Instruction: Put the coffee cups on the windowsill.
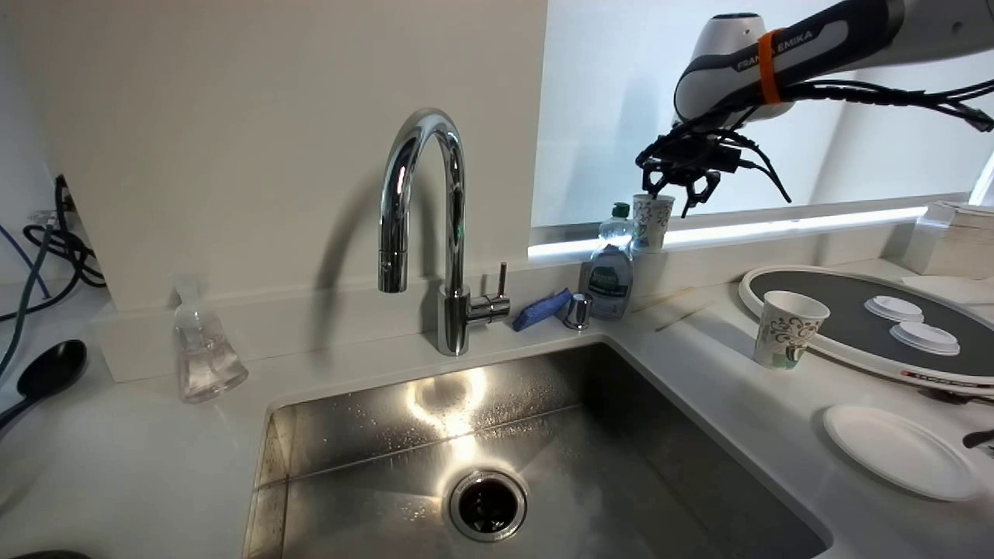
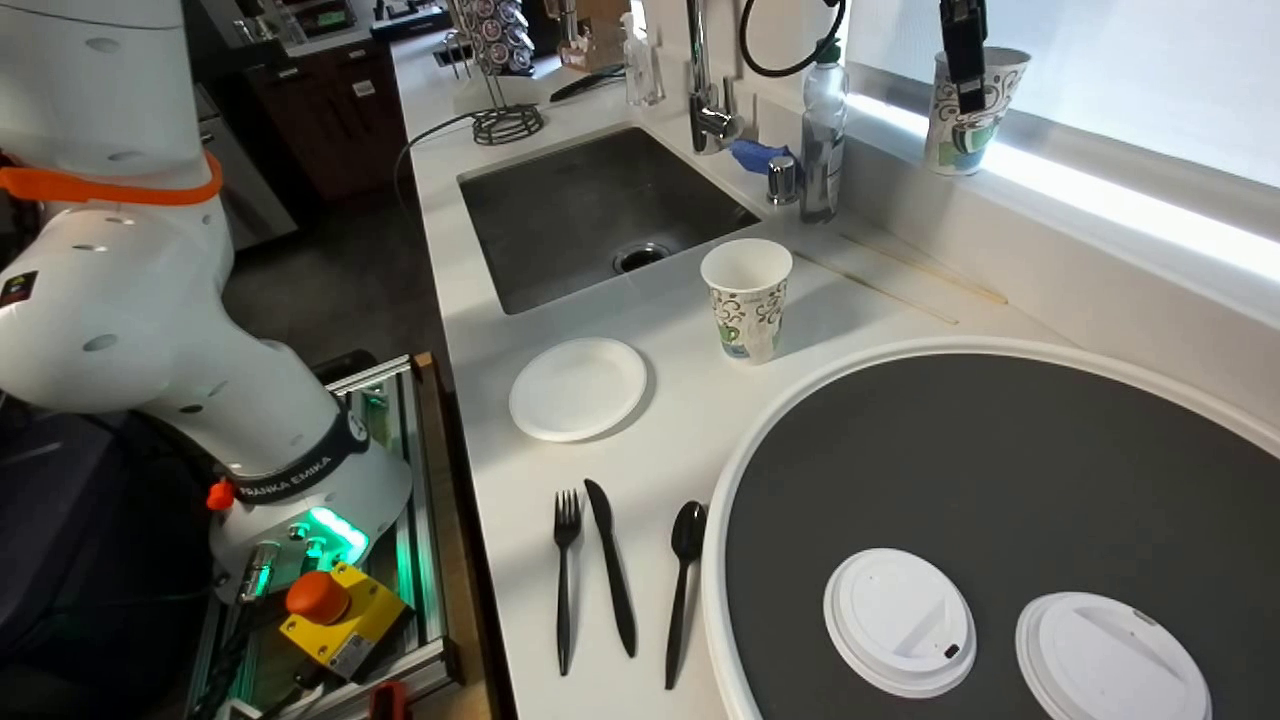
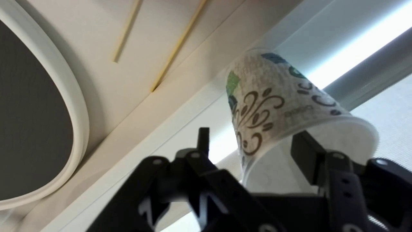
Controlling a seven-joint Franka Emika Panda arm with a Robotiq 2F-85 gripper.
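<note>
One coffee cup [image 1: 651, 225] stands upright on the windowsill [image 1: 792, 227], beside the soap bottle. It also shows in an exterior view [image 2: 958, 130] and in the wrist view [image 3: 267, 103]. The second coffee cup [image 1: 786, 334] stands upright on the countertop between sink and round tray; it also shows in an exterior view [image 2: 748, 310] but is out of the wrist view. My gripper [image 3: 254, 146] is open at the rim of the sill cup. One finger is over or inside the cup's mouth, the other outside its wall. The gripper also shows at the cup in an exterior view [image 1: 671, 205].
A soap bottle [image 1: 611, 268] stands against the sill wall. The tap [image 1: 454, 233] rises behind the sink [image 2: 600, 220]. A round grey tray [image 2: 960, 450] holds two white lids [image 2: 900, 622]. A plate [image 2: 578, 390], black cutlery [image 2: 612, 570] and thin sticks [image 2: 900, 270] lie on the counter.
</note>
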